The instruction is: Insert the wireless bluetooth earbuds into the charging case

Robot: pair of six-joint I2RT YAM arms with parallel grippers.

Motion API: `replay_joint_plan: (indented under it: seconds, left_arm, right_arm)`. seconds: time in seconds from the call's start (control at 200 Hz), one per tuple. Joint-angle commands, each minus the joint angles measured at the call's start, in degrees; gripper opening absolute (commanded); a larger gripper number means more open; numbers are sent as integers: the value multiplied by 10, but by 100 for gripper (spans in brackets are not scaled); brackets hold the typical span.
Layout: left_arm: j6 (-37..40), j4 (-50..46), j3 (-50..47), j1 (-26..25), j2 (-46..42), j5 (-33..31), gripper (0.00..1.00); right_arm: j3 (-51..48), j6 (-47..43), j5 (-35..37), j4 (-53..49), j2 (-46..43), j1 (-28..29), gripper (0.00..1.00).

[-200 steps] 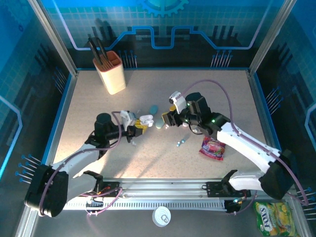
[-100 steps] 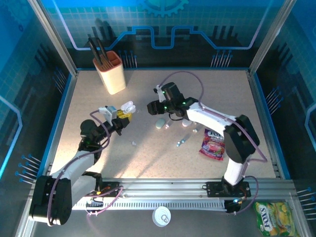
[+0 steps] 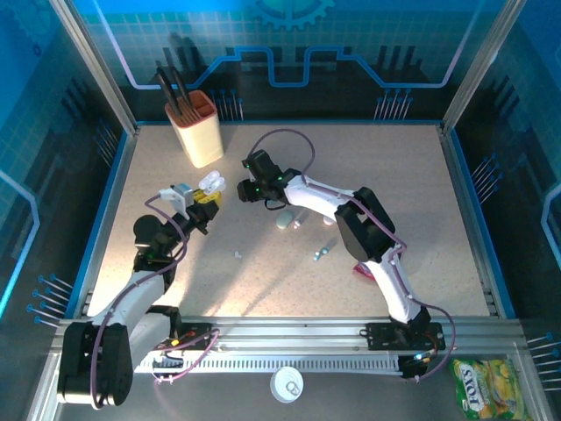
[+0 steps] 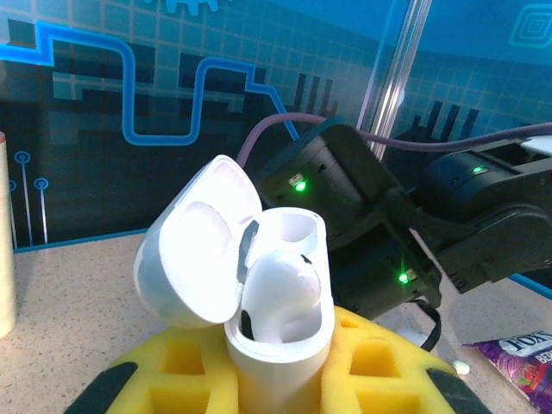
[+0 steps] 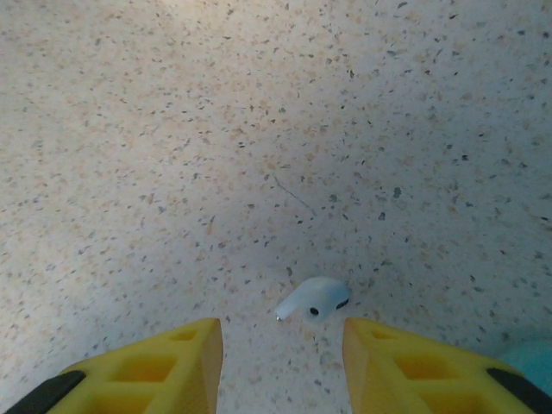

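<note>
My left gripper (image 4: 280,379) is shut on an upright white charging case (image 4: 280,336) whose lid (image 4: 194,250) is swung open to the left. One white earbud (image 4: 283,289) sits in the near socket; the far socket looks empty. From above, that case (image 3: 210,184) is raised at the table's left-centre. My right gripper (image 5: 280,332) is open, low over the table, with a pale earbud (image 5: 313,297) lying loose just ahead of its yellow fingertips and touching neither. In the overhead view the right gripper (image 3: 244,189) is close to the right of the held case. More tiny earbuds (image 3: 321,253) lie mid-table.
A beige cup (image 3: 200,130) with black utensils stands at the back left. A pale pebble-shaped case (image 3: 282,221) lies beside small buds (image 3: 298,224). A pink packet (image 3: 361,268) peeks from under the right arm. A teal object (image 5: 535,362) shows at the right wrist view's lower right corner.
The right arm has swung far left and back, its gripper now beside the held case. The left gripper has carried the open case left and back.
</note>
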Motion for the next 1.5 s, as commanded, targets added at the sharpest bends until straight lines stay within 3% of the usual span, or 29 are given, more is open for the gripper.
replay_joint_plan:
  seconds: [0.0,0.285,0.885,1.171,1.496]
  left_arm:
    - [-6,4,4,8,-8,5,2]
    - [-9,3,6,8,-7,23,1]
    - [-22,10,20,8,11,55,2]
    - [-12,-3,25,8,13,59,2]
    - [-13,-6,26,8,12,63,2]
  right_arm:
    - [43,13,16,-39,37,4,38]
    - [83,32,27,-71,80,2,29]
    - [133,32,14,-98,120,-8,20]
    - [114,20,7,-92,88,-6,13]
    - [-2,16,-10,-40,-11,10,14]
